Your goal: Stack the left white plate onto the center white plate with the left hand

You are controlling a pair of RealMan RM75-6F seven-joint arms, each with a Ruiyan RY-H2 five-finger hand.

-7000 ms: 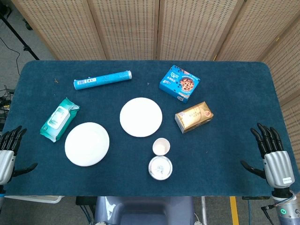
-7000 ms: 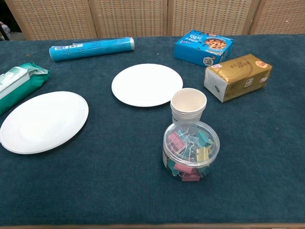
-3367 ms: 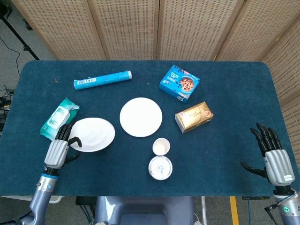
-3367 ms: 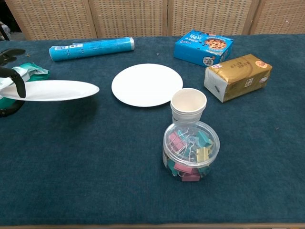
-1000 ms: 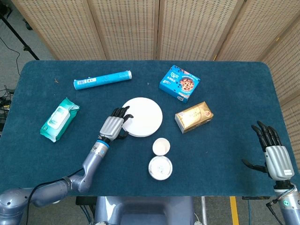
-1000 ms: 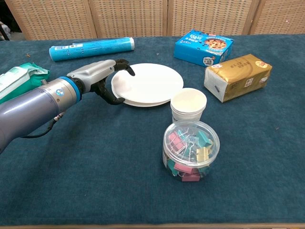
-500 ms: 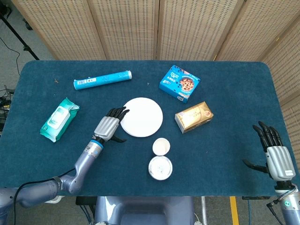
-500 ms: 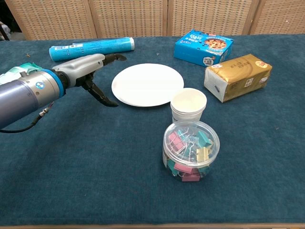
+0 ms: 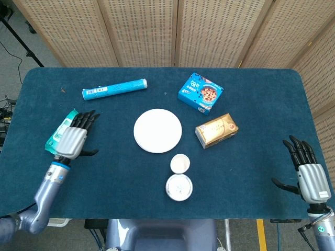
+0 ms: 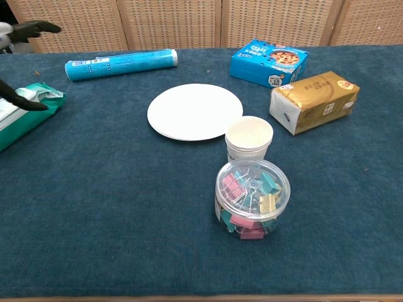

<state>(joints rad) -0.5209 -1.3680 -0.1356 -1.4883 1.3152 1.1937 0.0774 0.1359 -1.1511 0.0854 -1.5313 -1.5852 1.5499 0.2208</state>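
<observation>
The two white plates (image 9: 157, 130) (image 10: 194, 111) lie stacked at the table's center, one on the other. My left hand (image 9: 74, 139) hovers open over the left side of the table, well away from the stack, its fingers spread above the green wipes pack (image 9: 59, 133). In the chest view only its dark fingertips (image 10: 30, 28) show at the top left corner. My right hand (image 9: 306, 170) stays open over the table's front right corner, holding nothing.
A paper cup (image 9: 179, 163) (image 10: 249, 138) and a clear tub of binder clips (image 9: 179, 187) (image 10: 252, 198) stand just in front of the plates. A blue tube (image 9: 114, 89), a blue cookie box (image 9: 200, 93) and a gold packet (image 9: 216, 130) lie behind and right.
My left hand let go of the plate on the center plate, then drew back leftward to above the wipes pack. The right hand stayed put.
</observation>
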